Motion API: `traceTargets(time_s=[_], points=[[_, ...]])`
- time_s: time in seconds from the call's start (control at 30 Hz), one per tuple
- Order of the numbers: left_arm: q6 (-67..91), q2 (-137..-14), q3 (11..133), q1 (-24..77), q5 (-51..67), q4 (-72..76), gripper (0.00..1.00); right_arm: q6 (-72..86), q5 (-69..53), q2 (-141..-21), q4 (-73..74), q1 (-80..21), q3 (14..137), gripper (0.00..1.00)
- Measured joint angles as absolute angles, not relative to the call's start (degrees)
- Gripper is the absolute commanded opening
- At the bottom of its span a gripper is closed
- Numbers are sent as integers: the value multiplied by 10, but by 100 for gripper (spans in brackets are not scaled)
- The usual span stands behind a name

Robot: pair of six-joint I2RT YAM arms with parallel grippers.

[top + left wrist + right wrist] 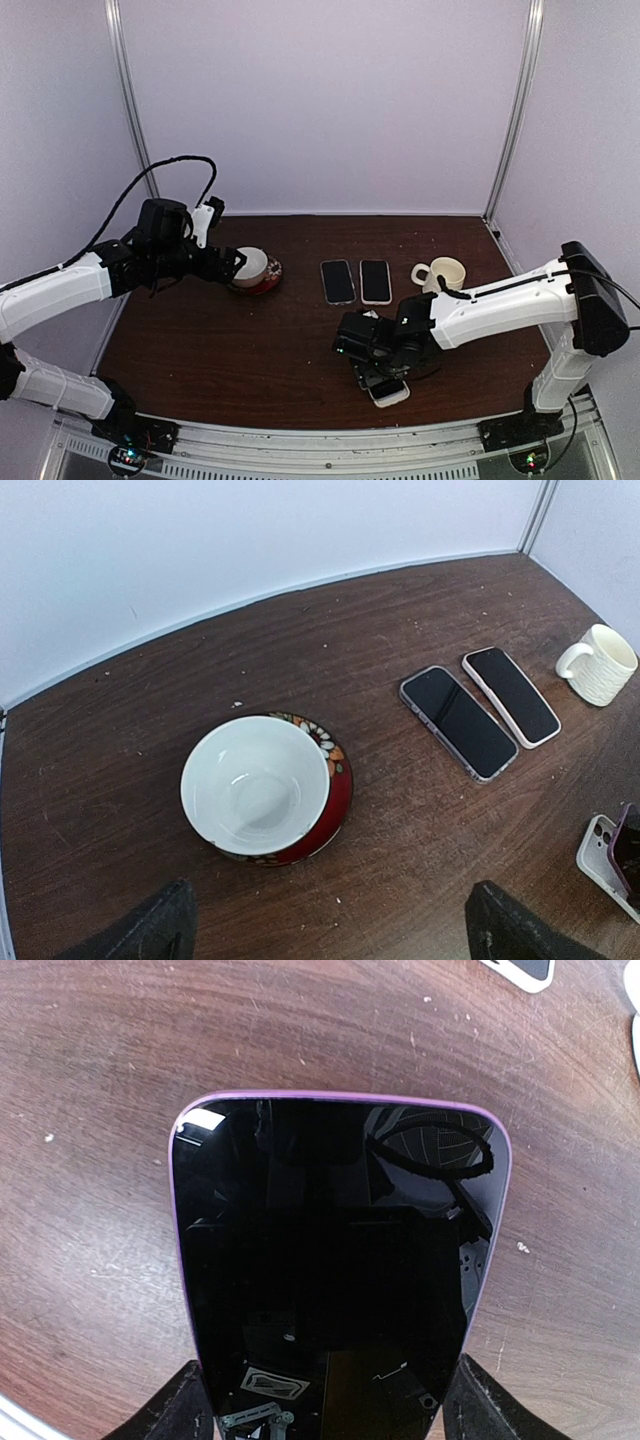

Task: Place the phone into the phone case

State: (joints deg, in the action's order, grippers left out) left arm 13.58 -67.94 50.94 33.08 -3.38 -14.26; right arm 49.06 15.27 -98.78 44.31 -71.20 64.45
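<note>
Where white walls close round, brown tbl w/ specks.

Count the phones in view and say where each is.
3. Two lie side by side mid-table: a dark-rimmed phone and a white-rimmed phone. The purple phone is gripped in the right claw, over the white case. None seems hidden.

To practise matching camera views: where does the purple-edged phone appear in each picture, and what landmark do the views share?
Right wrist: the phone fills the centre, between the right gripper's fingers.
Left wrist: far right edge, tilted over the white case.
Top external: low centre-right, mostly hidden under the right gripper.
Shared landmark: the dark wooden table.
</note>
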Motion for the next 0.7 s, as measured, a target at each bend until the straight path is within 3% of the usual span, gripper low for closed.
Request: traceTargets(time_s=[0.7], points=[[136, -680, 510, 331, -34, -143, 98, 478, 121, -996, 429, -697, 606, 26]])
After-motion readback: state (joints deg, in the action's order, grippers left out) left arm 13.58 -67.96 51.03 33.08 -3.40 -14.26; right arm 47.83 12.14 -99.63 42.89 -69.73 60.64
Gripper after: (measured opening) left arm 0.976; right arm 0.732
